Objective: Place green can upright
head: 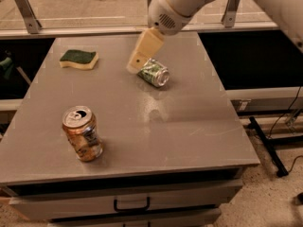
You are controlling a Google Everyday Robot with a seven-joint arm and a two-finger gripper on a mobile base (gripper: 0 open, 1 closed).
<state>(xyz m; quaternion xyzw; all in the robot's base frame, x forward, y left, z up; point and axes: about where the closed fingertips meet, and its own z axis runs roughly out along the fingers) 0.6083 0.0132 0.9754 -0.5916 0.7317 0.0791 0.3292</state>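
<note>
Green-and-white aluminium can [154, 73] lies sideways, axis ten-to-four, at four o'clock of the tan gripper [134, 67], perhaps touching; whether that is spread or closed, I cannot tell.

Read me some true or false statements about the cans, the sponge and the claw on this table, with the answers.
1. The green can lies on its side on the table. True.
2. The orange-brown can is tipped over. False: it stands upright near the front left of the table.
3. The claw is close beside the green can. True.
4. The sponge is stacked on the orange-brown can. False: it lies flat on the table at the back left, apart from both cans.
5. The claw is at the orange-brown can. False: it is at the back of the table, well away from that can.
</note>
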